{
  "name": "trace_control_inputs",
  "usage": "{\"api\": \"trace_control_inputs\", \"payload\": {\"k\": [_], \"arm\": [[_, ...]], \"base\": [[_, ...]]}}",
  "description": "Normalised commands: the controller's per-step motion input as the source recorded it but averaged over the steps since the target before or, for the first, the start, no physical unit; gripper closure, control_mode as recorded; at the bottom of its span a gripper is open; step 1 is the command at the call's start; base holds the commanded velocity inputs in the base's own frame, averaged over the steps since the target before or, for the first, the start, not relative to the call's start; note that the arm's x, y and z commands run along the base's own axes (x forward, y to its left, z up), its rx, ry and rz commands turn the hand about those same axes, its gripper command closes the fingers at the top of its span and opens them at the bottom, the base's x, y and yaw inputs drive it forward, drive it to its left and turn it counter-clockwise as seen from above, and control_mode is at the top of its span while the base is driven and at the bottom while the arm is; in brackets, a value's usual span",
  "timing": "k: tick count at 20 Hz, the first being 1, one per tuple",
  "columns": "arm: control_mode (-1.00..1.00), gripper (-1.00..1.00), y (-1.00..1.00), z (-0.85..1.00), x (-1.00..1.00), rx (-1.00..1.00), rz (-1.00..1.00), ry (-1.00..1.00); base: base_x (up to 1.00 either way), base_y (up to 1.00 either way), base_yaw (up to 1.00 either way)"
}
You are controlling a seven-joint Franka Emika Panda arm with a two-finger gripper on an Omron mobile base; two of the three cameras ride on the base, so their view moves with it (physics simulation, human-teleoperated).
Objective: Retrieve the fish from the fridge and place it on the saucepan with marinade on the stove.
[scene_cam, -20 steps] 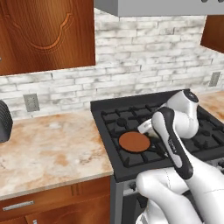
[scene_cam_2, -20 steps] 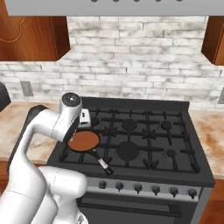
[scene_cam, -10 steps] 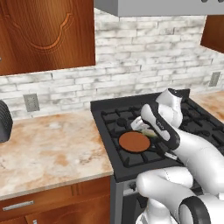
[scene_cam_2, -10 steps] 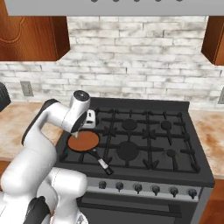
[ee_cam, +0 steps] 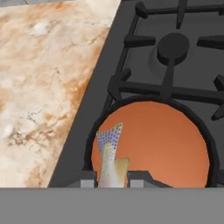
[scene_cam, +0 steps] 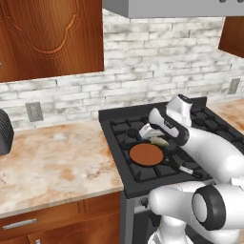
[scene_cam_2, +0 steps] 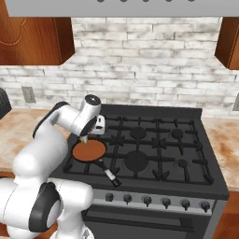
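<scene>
The end effector [ee_cam: 112, 183] is closed on the small slender olive-green and yellowish fish [ee_cam: 110, 159], which sticks out between the two grey finger tips in the hand view, its spotted tail fin fanned over the pan's inside near the rim. In the left base view the end effector [scene_cam: 153, 138] hangs just above the far edge of the pan with the fish [scene_cam: 159, 141] showing pale under it; in the right base view it [scene_cam_2: 85, 138] sits over the pan's back rim.

Directly below lies the shallow round black saucepan with the orange-brown inside [ee_cam: 162, 144], resting on the front left burner grate. Its long black handle with a silver [scene_cam_2: 108, 172] band before its black tip points toward the front of the range in the right base view.

The pan stands on the black gas stove with black grates [scene_cam_2: 154, 154], which has a row of dark knobs on a silver front [scene_cam_2: 156, 201]. Left of the stove runs the mottled beige stone surface [scene_cam: 52, 162], backed by a whitish brick wall [scene_cam: 143, 71], with brown wooden cabinets [scene_cam: 47, 38] above.
</scene>
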Motion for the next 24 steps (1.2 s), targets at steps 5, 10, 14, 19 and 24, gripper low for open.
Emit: {"api": "trace_control_inputs", "payload": {"k": [5, 10, 14, 19, 24], "arm": [[-1.0, 1.0, 0.0, -0.24, 0.04, 0.05, -0.01, -0.06], [-1.0, 1.0, 0.1, -0.35, 0.03, 0.0, -0.01, 0.0], [-1.0, 1.0, 0.07, -0.27, 0.09, 0.0, -0.02, 0.05], [-1.0, 1.0, 0.0, -0.21, 0.0, 0.0, -0.02, 0.08], [-1.0, 1.0, 0.0, -0.16, 0.0, 0.0, -0.02, 0.09]], "base": [[0.0, 0.0, 0.0], [0.0, 0.0, 0.0], [0.0, 0.0, 0.0], [0.0, 0.0, 0.0], [0.0, 0.0, 0.0]]}}
